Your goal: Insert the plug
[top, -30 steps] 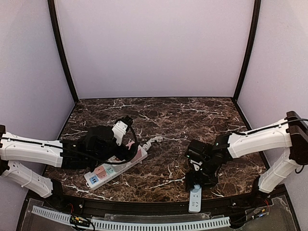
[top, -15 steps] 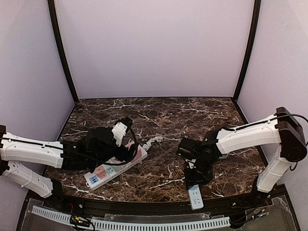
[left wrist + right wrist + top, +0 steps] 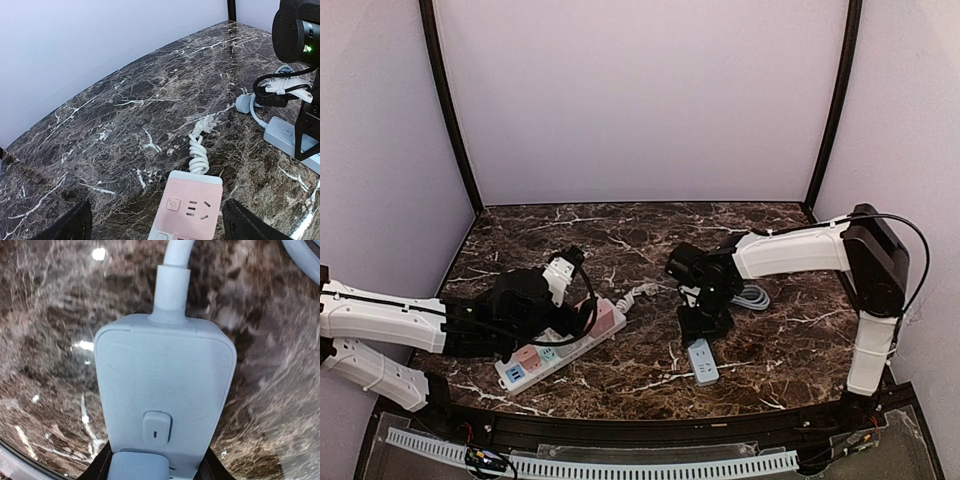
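From above, I am seeing the right fingers [image 3: 700, 324] gripping the blue power strip [image 3: 701, 362] at the middle of the worktop [image 3: 770, 230]. In the left wrist view, the left fingers [image 3: 75, 226] are standing wide open on either side of the pink power strip [image 3: 192, 205]. The plug [image 3: 244, 102] is lying at the right of the frame, near the white coiled cable [image 3: 199, 145]. In the right wrist view, the blue power strip is filling the frame.

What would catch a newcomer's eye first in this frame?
The right gripper, near the middle of the table, is clamped on a pale blue power strip, which fills its wrist view. At left, the left gripper hangs open over the pink end of a pastel power strip, its white cord braided toward the centre.
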Controlling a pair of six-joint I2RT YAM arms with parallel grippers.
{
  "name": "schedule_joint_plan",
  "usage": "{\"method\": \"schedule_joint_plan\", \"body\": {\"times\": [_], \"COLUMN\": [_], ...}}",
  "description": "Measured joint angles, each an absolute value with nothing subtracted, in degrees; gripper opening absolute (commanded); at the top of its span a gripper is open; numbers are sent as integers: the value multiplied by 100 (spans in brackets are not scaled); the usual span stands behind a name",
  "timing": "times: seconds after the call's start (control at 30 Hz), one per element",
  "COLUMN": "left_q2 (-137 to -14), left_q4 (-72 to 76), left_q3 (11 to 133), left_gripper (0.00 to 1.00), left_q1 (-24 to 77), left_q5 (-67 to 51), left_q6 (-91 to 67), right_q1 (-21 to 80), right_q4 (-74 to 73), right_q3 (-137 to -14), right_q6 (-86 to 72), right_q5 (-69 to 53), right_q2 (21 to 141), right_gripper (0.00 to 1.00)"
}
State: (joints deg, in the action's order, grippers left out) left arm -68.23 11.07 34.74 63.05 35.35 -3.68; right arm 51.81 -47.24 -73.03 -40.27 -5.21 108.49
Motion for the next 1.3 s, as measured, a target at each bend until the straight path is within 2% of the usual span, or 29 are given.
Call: {"method": "schedule_joint_plan", "body": {"times": [0.2,0.33,0.4,0.6,0.8,0.97,1.07,1.17,1.3], "left_q2": [-6702,-6678,-6670,-6504,-6180,-5813,-5561,-5374,-5264], "left_q4": [1107,1105,1103,1022,832,611,556,537,679], "left_q3": [3428,3422,3422,3424,3516,3706,3717,3697,3415], "left_gripper": [90,90,89,89,89,89,93,98,95], "left_q1": [6165,6093,6051,5780,5218,4403,3892,3262,2329], "left_q5": [3704,3778,3815,3841,3804,3798,3900,3962,3955], "left_q6": [-373,-373,-370,-370,-355,-272,-204,-215,-325], "right_q1": [4925,4783,4744,4735,4735,4737,4737,4735,4672], "right_q4": [-4447,-4053,-3953,-3922,-3487,-1811,-851,-215,56], "right_q3": [-7854,-8108,-8143,-8143,-8007,-6967,-6195,-5590,-5188], "right_q6": [-3695,-3522,-3433,-3341,-3044,-2477,-1940,-1422,-1205], "right_q5": [-108,268,377,591,1061,1806,2390,2980,3833], "right_q2": [11201,11262,11246,10932,9758,8101,7400,7087,7063], "right_gripper": [65,93,98,99,99,99,99,99,99]}}
